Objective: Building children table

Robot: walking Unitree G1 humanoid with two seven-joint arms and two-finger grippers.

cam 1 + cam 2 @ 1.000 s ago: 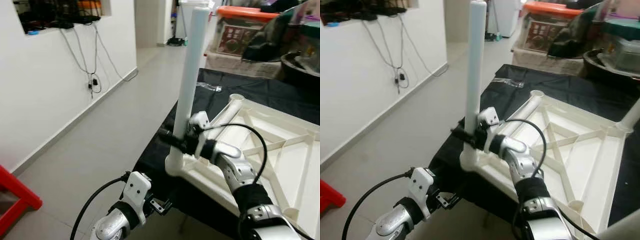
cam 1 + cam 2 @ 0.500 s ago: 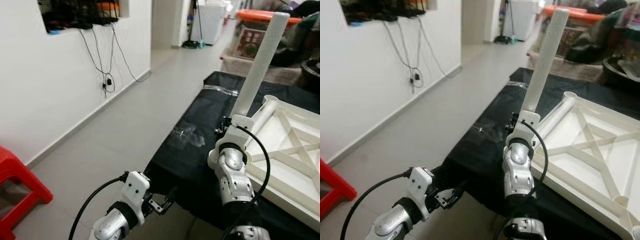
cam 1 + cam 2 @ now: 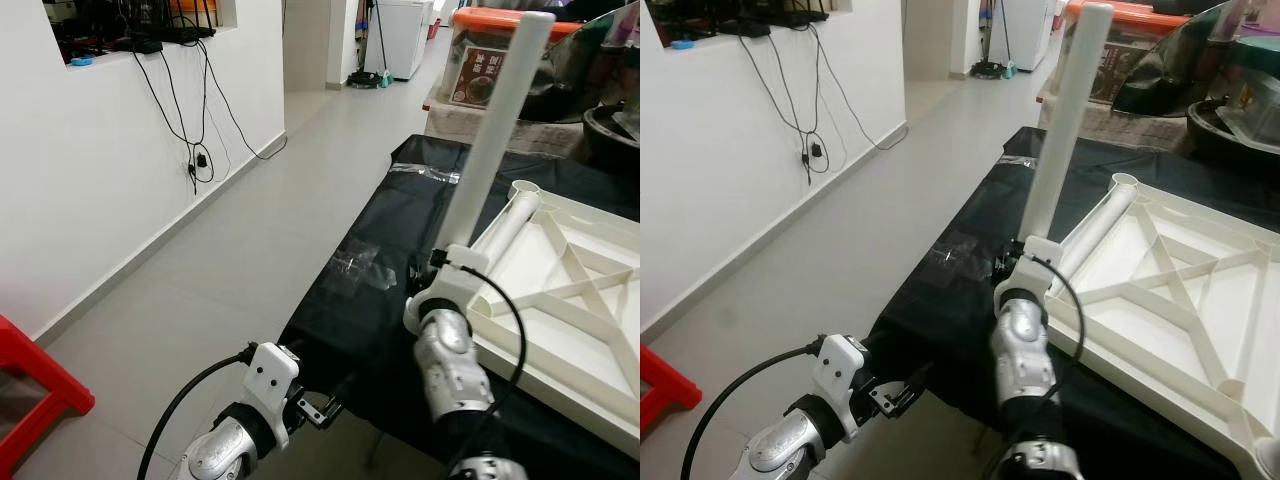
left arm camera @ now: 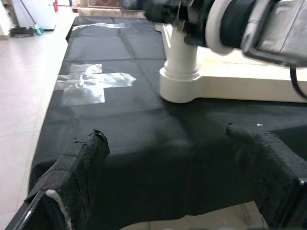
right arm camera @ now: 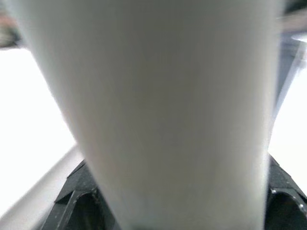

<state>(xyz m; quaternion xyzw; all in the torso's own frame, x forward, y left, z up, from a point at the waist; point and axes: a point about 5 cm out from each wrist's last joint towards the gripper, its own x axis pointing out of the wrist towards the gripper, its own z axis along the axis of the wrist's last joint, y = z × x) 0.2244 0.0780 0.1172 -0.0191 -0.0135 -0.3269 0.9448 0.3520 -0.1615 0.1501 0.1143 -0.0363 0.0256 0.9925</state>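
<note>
One white plastic table leg (image 3: 495, 125), a long smooth tube, stands tilted in the corner socket (image 4: 180, 84) of the upturned children's tabletop (image 3: 1160, 300), whose underside shows crossed ribs and a raised rim. The tabletop lies on a black cloth (image 3: 375, 290) with a patch of clear tape (image 4: 91, 84). The socket corner sits near the cloth's front edge, with bare cloth between the two. To the robot's left, grey tiled floor (image 3: 200, 260) runs open along a white wall (image 3: 90, 160). The right gripper (image 5: 177, 201) is clenched on the leg low down, just above the socket. The left gripper (image 4: 168, 182) hangs spread and empty before the cloth's edge. Compared with a second ago, the camera has swung, and the leg now leans rather than standing nearly plumb.
</note>
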